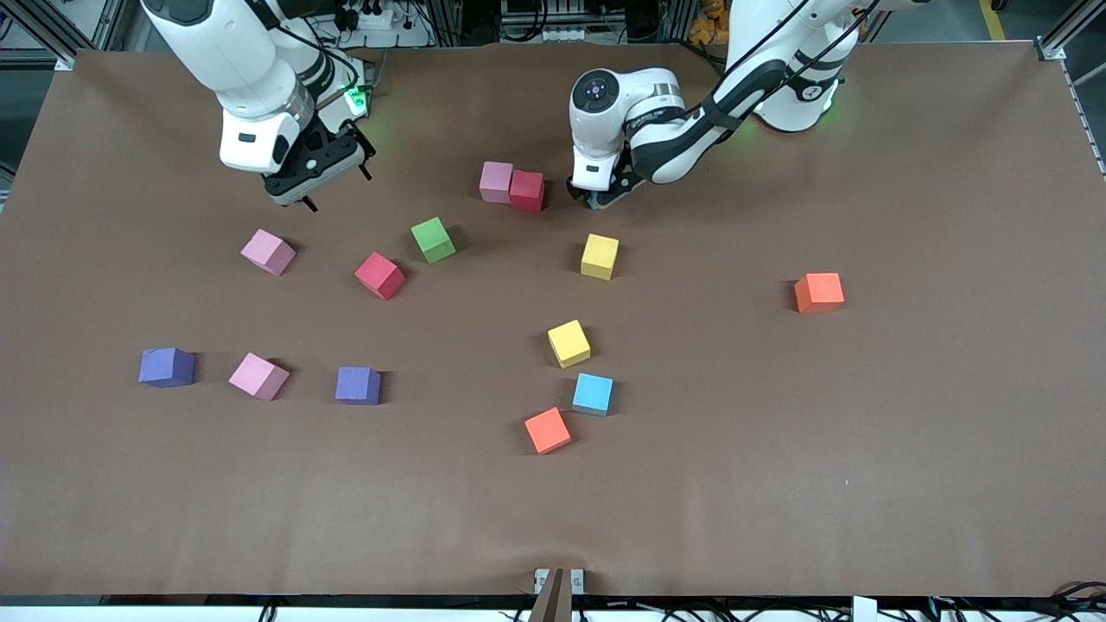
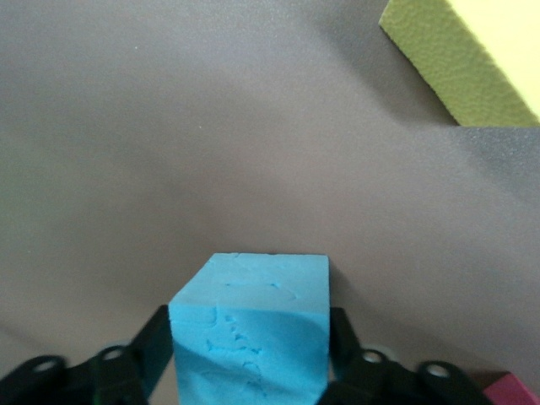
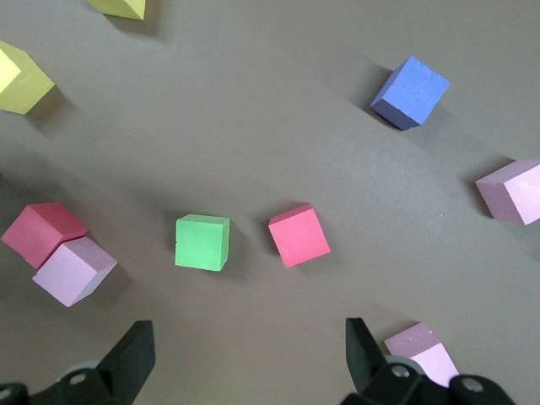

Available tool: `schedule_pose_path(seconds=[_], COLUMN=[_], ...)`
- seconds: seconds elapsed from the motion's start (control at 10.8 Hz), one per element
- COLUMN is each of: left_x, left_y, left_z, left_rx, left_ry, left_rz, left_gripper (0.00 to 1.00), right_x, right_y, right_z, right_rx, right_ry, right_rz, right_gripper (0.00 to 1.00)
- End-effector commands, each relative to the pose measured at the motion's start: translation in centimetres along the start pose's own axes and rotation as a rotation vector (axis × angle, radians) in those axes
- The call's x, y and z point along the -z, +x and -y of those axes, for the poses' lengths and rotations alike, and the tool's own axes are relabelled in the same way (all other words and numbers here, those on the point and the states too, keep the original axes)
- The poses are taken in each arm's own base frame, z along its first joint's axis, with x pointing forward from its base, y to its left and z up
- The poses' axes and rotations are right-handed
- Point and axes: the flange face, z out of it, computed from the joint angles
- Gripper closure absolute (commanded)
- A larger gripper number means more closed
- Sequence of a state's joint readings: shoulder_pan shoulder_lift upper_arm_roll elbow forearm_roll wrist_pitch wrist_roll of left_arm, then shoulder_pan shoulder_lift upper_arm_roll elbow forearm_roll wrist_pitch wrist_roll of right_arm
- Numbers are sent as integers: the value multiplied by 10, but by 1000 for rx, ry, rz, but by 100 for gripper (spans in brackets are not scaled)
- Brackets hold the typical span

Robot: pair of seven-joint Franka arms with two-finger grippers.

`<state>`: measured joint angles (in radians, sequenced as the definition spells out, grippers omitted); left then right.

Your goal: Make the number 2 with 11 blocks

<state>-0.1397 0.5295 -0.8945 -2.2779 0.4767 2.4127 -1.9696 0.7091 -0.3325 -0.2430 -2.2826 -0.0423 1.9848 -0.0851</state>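
Light blue block between left gripper fingers, touching neither, beside the red block, at its three o'clock. Right gripper wide, empty, waiting above pink block.

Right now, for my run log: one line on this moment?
left tool: closing on blue block beside red-pink pair | right tool: open, over table

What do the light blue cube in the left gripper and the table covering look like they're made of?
The light blue cube, between the fingers of the left gripper, looks like soft matte foam: its face is pitted, with small tears and no shine. The table covering looks like brown kraft-type paper or thin felt: flat, dull, faintly creased. I can't tell which.
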Motion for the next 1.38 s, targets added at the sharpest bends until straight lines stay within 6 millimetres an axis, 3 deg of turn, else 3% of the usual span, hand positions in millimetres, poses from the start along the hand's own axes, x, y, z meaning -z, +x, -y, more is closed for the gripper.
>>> schedule_pose_path(seconds=[0.0, 0.55, 0.65, 0.83, 1.29], left_x=[-1, 26, 32, 35, 38], left_y=[1, 24, 23, -4, -2], left_z=[-1, -21, -28, -36, -59], left_rx=[5, 336, 414, 541, 684], left_ry=[-10, -69, -82, -89, -90], left_rz=[2, 10, 22, 37, 104], left_gripper=[100, 100, 100, 100, 100], right_x=[-1, -2, -3, -3, -6], right_y=[1, 2, 3, 3, 5], right_z=[0, 0, 0, 0, 0], right_rx=[8, 8, 8, 8, 17], right_ry=[5, 4, 3, 3, 0], right_rz=[-2, -3, -2, -5, -2], right_gripper=[0, 0, 0, 0, 0])
